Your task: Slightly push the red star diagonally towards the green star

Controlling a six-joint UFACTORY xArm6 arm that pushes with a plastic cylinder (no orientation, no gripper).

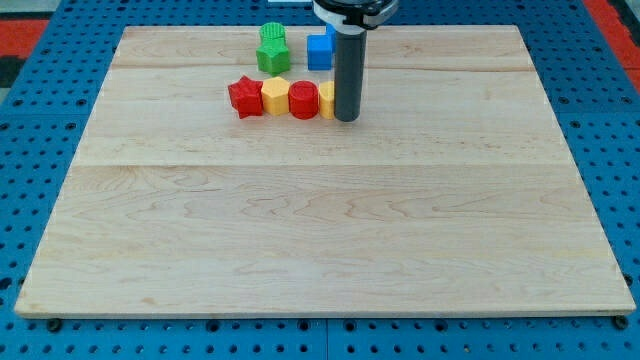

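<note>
The red star [244, 97] lies at the left end of a row of blocks near the view's top. To its right in the row are a yellow block [275, 97], a red round block [302, 100] and another yellow block [326, 98], partly hidden by the rod. The green star [272, 57] sits just above the row, up and to the right of the red star, with a second green block [272, 35] behind it. My tip [346, 119] rests at the right end of the row, touching or nearly touching the yellow block, far from the red star.
A blue block [320, 50] sits right of the green star, next to the rod. The wooden board [320, 220] lies on a blue perforated table [30, 150].
</note>
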